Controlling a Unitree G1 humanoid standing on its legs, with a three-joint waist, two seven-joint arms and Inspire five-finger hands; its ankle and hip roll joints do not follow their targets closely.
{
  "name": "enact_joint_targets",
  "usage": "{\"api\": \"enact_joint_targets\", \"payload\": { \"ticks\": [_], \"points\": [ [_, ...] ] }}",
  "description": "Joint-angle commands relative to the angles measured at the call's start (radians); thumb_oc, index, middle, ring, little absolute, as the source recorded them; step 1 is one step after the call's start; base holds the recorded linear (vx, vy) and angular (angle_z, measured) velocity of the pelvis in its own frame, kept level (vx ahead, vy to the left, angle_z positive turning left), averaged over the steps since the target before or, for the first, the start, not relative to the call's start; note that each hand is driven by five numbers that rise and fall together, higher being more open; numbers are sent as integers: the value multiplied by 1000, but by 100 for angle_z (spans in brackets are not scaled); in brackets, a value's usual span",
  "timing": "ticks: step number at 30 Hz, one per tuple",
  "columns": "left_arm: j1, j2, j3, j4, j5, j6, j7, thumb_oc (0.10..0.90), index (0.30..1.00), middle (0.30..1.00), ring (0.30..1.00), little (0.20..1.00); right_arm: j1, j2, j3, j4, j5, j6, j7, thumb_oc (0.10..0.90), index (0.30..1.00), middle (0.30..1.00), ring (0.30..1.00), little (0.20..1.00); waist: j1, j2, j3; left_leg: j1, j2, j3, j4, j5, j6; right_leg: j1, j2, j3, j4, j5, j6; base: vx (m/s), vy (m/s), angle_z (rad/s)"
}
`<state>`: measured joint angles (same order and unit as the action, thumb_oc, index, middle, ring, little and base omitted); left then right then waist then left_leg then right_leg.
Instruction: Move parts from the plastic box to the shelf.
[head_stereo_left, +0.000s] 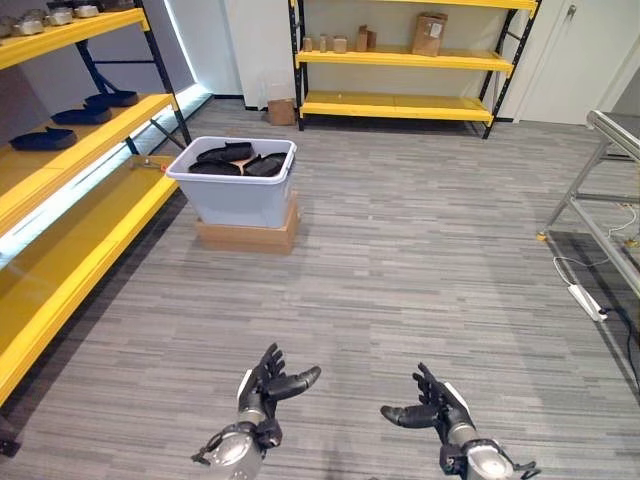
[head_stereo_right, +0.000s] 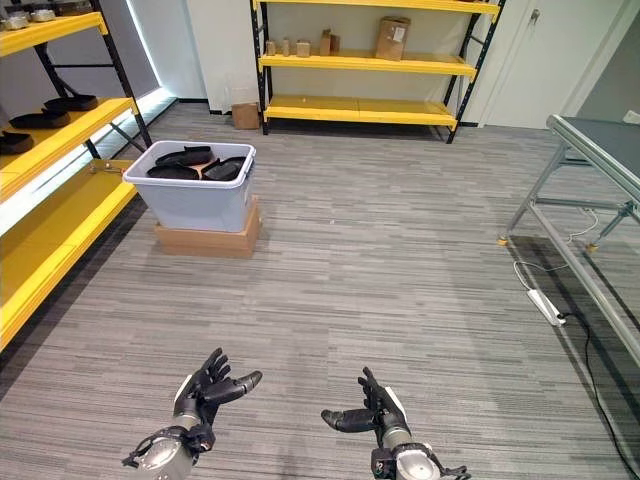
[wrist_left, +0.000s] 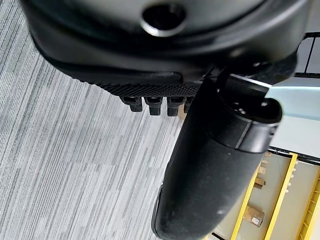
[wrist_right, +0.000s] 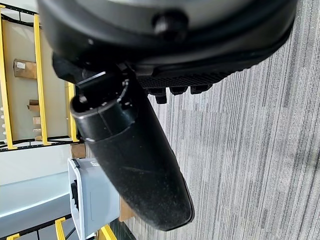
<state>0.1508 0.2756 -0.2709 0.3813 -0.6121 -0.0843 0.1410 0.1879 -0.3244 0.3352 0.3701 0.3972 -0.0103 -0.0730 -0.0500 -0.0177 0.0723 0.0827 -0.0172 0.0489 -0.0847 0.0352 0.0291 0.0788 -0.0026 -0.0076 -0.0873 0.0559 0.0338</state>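
Grey striped floor (head_stereo_left: 400, 260), cardboard base (head_stereo_left: 247, 236) on it under a plastic box (head_stereo_left: 235, 190), yellow shelf (head_stereo_left: 70, 215) alongside holding dark parts (head_stereo_left: 82, 116)

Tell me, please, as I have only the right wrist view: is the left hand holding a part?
Observer: No, the left hand is open and empty, high above the floor.
Operator: Thanks. Are there parts in the box?
Observer: Yes, several dark parts lie in the box.
Operator: And the shelf?
Observer: The shelf at the robot's left carries dark shelved parts on its middle level.
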Motion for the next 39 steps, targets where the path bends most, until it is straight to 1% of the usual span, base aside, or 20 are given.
{"api": "enact_joint_targets", "payload": {
  "ticks": [1, 15, 30, 35, 38, 39],
  "points": [
    [-95, 27, 12, -19, 30, -72, -26, 900, 1000, 1000, 1000, 1000, -86, -4, -21, -52, 41, -85, 3, 900, 1000, 1000, 1000, 1000, 6, -5, -19, 21, 66, -10, -3, -15, -52, -14, -75, 18, 32, -21, 90, 0, 0, 0],
    [-104, 28, 7, -14, 28, -64, -42, 900, 1000, 1000, 1000, 1000, -91, -6, -22, -55, 50, -84, 6, 900, 1000, 1000, 1000, 1000, 1, 4, -18, 36, 71, -8, -3, -22, -54, -6, -72, 23, 39, -34, 88, 7, -2, 0],
    [-123, 24, 12, -3, 23, -65, -43, 900, 1000, 1000, 1000, 1000, -99, -7, -18, -61, 56, -83, 9, 900, 1000, 1000, 1000, 1000, -4, 6, -18, 46, 76, -5, -3, -28, -56, 0, -69, 27, 43, -41, 86, 0, 0, 0],
    [-134, 22, 22, -9, 2, -72, -39, 900, 1000, 1000, 1000, 1000, -133, -12, 1, -66, 52, -87, 18, 900, 1000, 1000, 1000, 1000, 9, 2, 2, 42, 73, -3, 13, -32, -44, -21, -76, 29, 97, -61, 84, 13, 4, -1],
    [-148, 33, 26, -16, 8, -75, -36, 900, 1000, 1000, 1000, 1000, -163, -10, 7, -52, 46, -88, 11, 900, 1000, 1000, 1000, 1000, 18, 3, 22, 4, 54, -19, 77, -64, -24, -58, -94, 23, 183, -81, 91, -18, 71, 2],
    [-148, 33, 26, -16, 8, -75, -36, 900, 1000, 1000, 1000, 1000, -164, -10, 7, -52, 46, -88, 11, 900, 1000, 1000, 1000, 1000, 18, 2, 22, 2, 53, -19, 79, -64, -24, -59, -94, 22, 184, -82, 91, 12, 105, 4]
  ]
}}
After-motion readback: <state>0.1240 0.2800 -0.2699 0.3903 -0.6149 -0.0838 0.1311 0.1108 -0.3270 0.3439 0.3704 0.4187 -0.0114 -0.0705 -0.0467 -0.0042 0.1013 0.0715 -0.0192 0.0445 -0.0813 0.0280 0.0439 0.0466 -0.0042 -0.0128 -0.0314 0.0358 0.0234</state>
